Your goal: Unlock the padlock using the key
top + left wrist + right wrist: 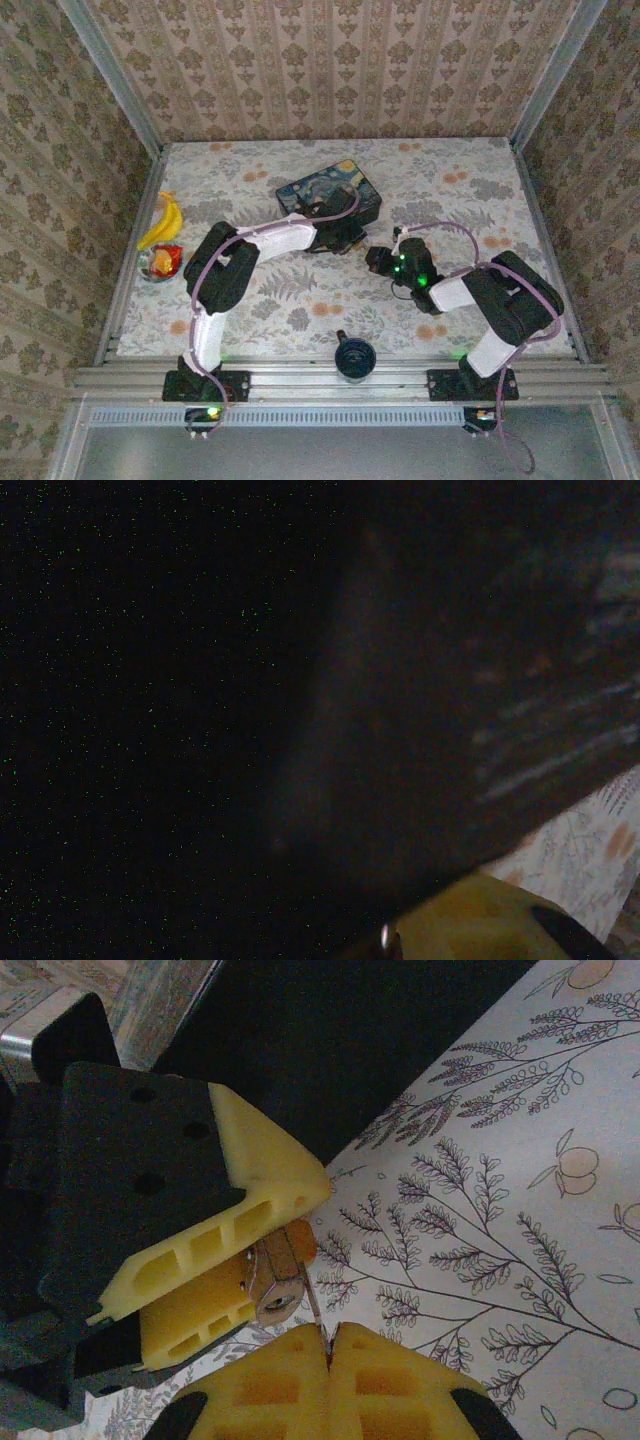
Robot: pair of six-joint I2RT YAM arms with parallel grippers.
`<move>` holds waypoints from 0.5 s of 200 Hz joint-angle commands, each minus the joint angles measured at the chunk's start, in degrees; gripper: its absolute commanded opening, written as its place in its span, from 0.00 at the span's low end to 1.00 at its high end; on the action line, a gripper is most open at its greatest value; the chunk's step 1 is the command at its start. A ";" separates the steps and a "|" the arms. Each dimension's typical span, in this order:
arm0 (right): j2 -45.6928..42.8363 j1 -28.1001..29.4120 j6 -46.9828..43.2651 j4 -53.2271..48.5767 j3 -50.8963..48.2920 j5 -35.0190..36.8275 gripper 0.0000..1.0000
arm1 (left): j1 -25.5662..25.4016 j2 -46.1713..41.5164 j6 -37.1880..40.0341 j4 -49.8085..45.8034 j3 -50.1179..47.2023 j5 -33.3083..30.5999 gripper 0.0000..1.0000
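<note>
The small brass padlock (278, 1278) is pinched between the yellow fingers (265, 1165) of my left gripper (345, 240), just in front of the dark blue painted box (330, 195). My right gripper (329, 1335) is shut on the key (313, 1305), a thin silver blade sticking up from its fingertips. The blade runs along the padlock's right edge. I cannot tell whether it sits in the keyhole. In the top view my right gripper (378, 258) almost meets the left one at mid-table. The left wrist view is dark, close against the box (450, 680), with a yellow finger (480, 920) at the bottom.
A banana (165, 220) and a red snack packet (163, 260) lie at the table's left edge. A black round object (354, 357) sits on the front rail between the arm bases. Patterned walls close in three sides of the floral tablecloth (300, 290).
</note>
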 commanded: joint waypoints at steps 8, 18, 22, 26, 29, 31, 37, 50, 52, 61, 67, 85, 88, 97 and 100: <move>1.04 0.41 0.81 2.65 1.48 -0.26 0.00 | -0.13 -0.25 -4.06 1.65 -0.78 5.28 0.00; 1.04 0.44 0.84 2.91 1.47 -0.53 0.00 | -0.15 -0.22 -4.00 1.70 -0.74 5.28 0.00; 1.04 0.44 0.83 3.02 1.41 -0.61 0.00 | -0.16 -0.23 -3.98 1.74 -0.78 5.28 0.00; 1.04 0.44 0.84 3.07 1.37 -0.62 0.00 | -0.16 -0.23 -4.00 1.81 -0.78 5.28 0.00; 0.96 0.44 0.83 3.11 1.28 -0.75 0.00 | -0.17 -0.24 -3.99 1.79 -0.74 5.28 0.00; 0.89 0.44 0.84 3.15 1.25 -0.72 0.00 | -0.15 -0.23 -4.02 1.78 -0.77 5.28 0.00; 0.76 0.44 0.84 3.11 1.10 -0.71 0.00 | -0.10 -0.23 -3.98 1.80 -0.78 5.28 0.00; 0.08 0.44 0.91 2.87 0.61 -0.50 0.00 | -0.06 -0.38 -3.99 1.81 -0.86 5.19 0.00; -0.04 0.44 0.92 2.79 0.49 -0.46 0.00 | -0.03 -0.40 -3.98 1.79 -0.87 5.19 0.00; -0.72 0.44 0.78 2.23 0.05 -0.28 0.00 | 0.02 -0.48 -4.14 1.81 -1.04 5.11 0.00; -1.16 0.42 0.68 1.71 -0.17 -0.19 0.00 | 0.01 -0.49 -4.17 1.92 -1.11 5.04 0.00; -2.46 0.44 0.46 0.26 -0.90 -0.19 0.00 | 0.02 -0.58 -4.28 2.17 -1.31 5.02 0.00; -2.74 0.44 0.43 0.17 -1.04 -0.19 0.00 | 0.01 -0.58 -4.28 2.22 -1.25 4.95 0.00; -3.45 0.43 0.49 -0.04 -1.44 -0.19 0.00 | 0.03 -0.61 -4.39 2.36 -1.44 4.97 0.00; -3.73 0.44 0.55 -0.17 -1.60 -0.19 0.00 | 0.01 -0.65 -4.41 2.45 -1.48 5.01 0.00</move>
